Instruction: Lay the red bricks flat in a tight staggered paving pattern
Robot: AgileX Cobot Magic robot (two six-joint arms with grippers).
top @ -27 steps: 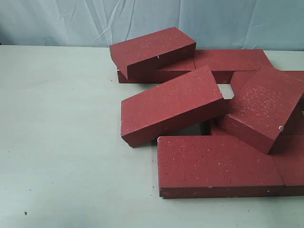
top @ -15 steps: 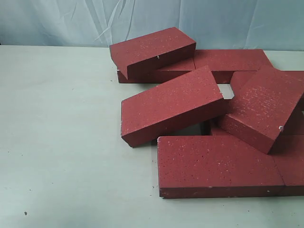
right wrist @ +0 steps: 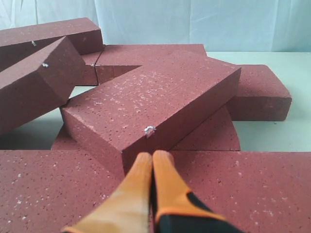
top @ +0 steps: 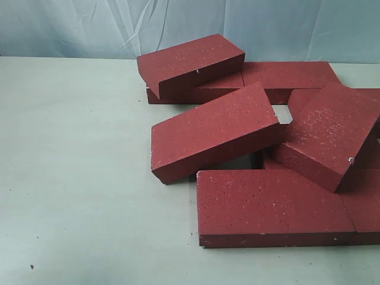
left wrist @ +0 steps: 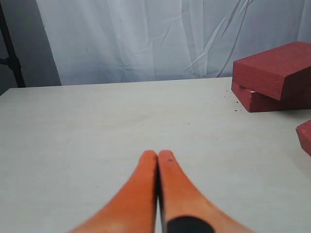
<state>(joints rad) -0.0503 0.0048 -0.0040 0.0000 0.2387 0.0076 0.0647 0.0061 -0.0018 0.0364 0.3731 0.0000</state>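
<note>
Several red bricks lie in a loose heap at the right of the table in the exterior view. One brick (top: 270, 205) lies flat at the front. A tilted brick (top: 214, 130) leans in the middle, another tilted brick (top: 329, 136) to its right, and a third (top: 190, 62) rests askew on flat ones at the back. Neither gripper shows in the exterior view. My left gripper (left wrist: 158, 154) is shut and empty over bare table, well short of a stacked brick (left wrist: 274, 70). My right gripper (right wrist: 153, 156) is shut and empty above flat bricks, just before the corner of a tilted brick (right wrist: 155, 97).
The pale table (top: 71, 148) stretches bare to the left of the heap. A wrinkled light curtain (top: 89, 27) hangs behind the table's far edge. A dark stand (left wrist: 10, 53) shows beside the curtain in the left wrist view.
</note>
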